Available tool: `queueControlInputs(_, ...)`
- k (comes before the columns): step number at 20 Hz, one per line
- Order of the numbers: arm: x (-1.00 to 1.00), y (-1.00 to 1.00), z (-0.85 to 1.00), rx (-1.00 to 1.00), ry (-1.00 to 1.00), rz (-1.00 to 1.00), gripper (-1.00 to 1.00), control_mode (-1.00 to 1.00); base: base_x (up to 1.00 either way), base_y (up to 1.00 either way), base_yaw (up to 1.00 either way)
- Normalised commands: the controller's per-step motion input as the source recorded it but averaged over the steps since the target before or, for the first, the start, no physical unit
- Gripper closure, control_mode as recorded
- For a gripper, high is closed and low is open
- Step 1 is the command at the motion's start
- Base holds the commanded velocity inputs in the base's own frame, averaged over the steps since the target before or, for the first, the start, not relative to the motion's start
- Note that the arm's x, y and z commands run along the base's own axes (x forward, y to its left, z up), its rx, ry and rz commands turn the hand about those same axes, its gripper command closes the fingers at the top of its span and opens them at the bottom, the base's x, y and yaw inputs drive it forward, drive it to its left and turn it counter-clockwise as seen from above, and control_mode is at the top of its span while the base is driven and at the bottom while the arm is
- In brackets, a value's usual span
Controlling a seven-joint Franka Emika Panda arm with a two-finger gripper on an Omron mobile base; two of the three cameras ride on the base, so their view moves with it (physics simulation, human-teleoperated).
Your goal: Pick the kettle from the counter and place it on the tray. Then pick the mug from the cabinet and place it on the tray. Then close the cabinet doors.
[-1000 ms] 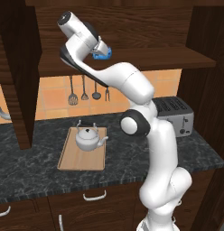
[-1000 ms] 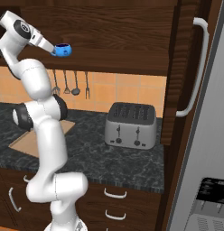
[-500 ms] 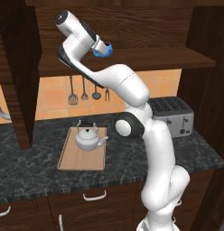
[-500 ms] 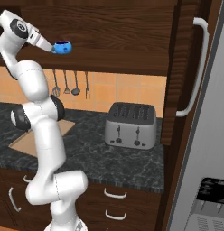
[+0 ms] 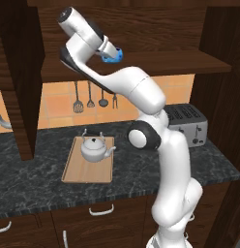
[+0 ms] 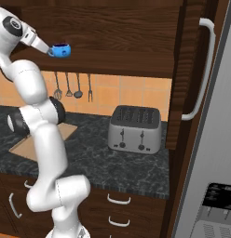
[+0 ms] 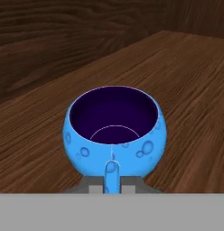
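Mug (image 7: 114, 131) sits just ahead of the tool (image 7: 112, 187) up at the cabinet (image 5: 156, 29) shelf, its handle pointing straight back between the fingers, which look clamped on it. Tray (image 5: 76, 172), with the kettle (image 5: 95, 147) on it, lies below and to the left on the counter (image 5: 39, 186). Whether the mug's base is clear of the shelf is hard to tell.

mug (image 7: 114, 131): glossy blue glaze | cabinet (image 7: 186, 85): matt wood grain | kettle (image 5: 95, 147): shiny metal
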Motion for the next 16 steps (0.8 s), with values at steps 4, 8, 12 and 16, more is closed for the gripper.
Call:
queueControlInputs(4, -0.89, -0.14, -0.47, 0.01, -0.18, 0.19, 1.00, -1.00, 0.00, 0.00, 0.00)
queueControlInputs(8, -0.98, -0.22, -0.23, 0.04, -0.20, 0.23, 1.00, -1.00, 0.00, 0.00, 0.00)
queueControlInputs(12, -1.00, -0.27, -0.13, 0.06, -0.21, 0.32, 1.00, -1.00, 0.00, 0.00, 0.00)
queueControlInputs(16, -1.00, -0.30, -0.05, 0.08, -0.20, 0.33, 1.00, -1.00, 0.00, 0.00, 0.00)
